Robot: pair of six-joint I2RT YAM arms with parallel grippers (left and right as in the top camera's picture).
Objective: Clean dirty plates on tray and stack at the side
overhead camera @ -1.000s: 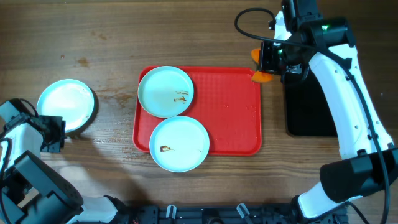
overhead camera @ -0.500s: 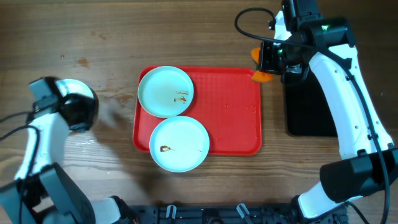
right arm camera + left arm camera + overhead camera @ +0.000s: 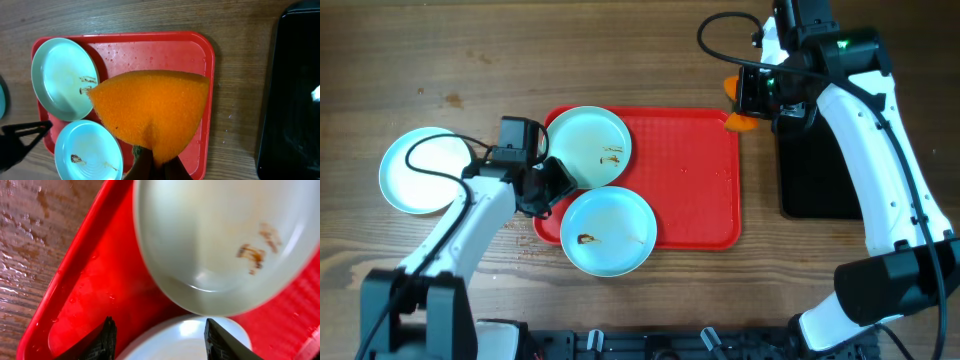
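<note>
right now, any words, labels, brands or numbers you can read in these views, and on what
None: no text can be read in any view.
Upper plate, lower plate and plate on the table: plain, only food smears on the two on the tray.
Red tray, orange sponge, black tray: no markings visible.

The tray [image 3: 690,190] is red. On it, a pale mint plate [image 3: 586,147] shows brown-yellow smears; the second plate [image 3: 608,230], same mint, a brown spot. Orange sponge [image 3: 150,112] over the tray's corner; tabletop [image 3: 520,50] brown wood-grain.
</note>
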